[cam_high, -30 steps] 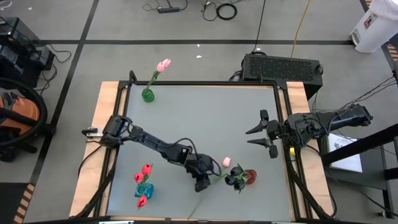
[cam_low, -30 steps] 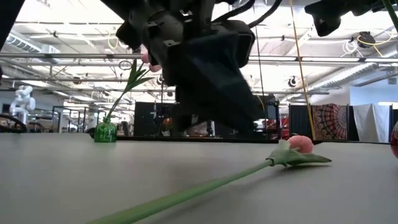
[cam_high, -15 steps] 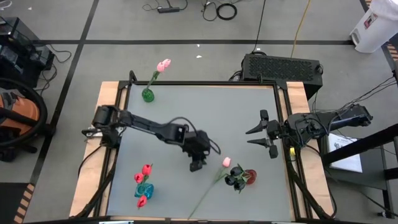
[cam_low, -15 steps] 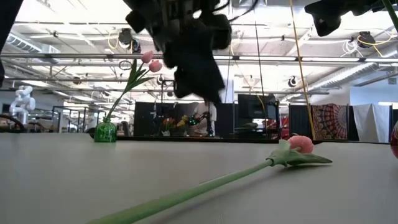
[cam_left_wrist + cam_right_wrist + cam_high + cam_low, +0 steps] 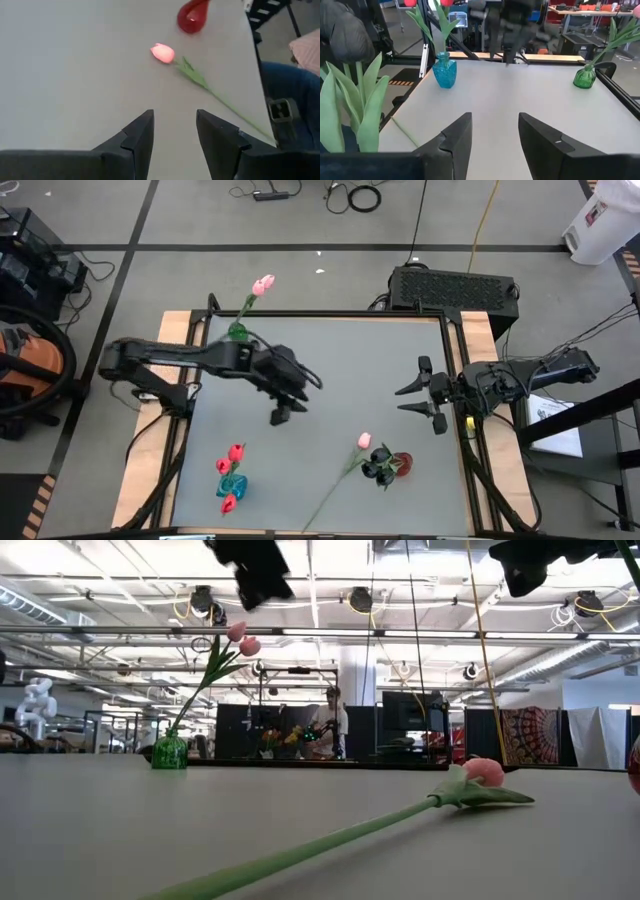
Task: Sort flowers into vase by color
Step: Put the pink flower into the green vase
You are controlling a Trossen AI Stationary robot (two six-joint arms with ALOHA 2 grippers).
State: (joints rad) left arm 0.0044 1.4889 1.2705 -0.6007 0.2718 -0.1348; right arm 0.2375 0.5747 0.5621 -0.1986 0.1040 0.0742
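Note:
One pink tulip lies flat on the table at the near right, head (image 5: pixel 364 441) (image 5: pixel 162 53) toward the red vase, stem (image 5: pixel 300 855) running to the near edge. The red vase (image 5: pixel 402 463) holds black tulips (image 5: pixel 378 468). At the near left, a blue vase (image 5: pixel 232 485) holds red tulips (image 5: pixel 235 452). At the far left, a green vase (image 5: pixel 238 333) holds pink tulips (image 5: pixel 240 637). My left gripper (image 5: pixel 279 416) (image 5: pixel 174 130) hangs open above the table's left middle, with nothing between its fingers. My right gripper (image 5: pixel 404 399) (image 5: pixel 495 132) waits open over the right side.
Wooden rails (image 5: pixel 160 420) frame the grey tabletop. A black box (image 5: pixel 452 287) sits beyond the far right corner. A broad bare stretch of table (image 5: pixel 340 370) lies between the two grippers. People and equipment show in the room behind the table.
My left gripper has risen from low beside the lying pink tulip's stem and swung toward the table's far left, rolling its wrist as it went. The pink tulip lies where it was. My right arm has kept still.

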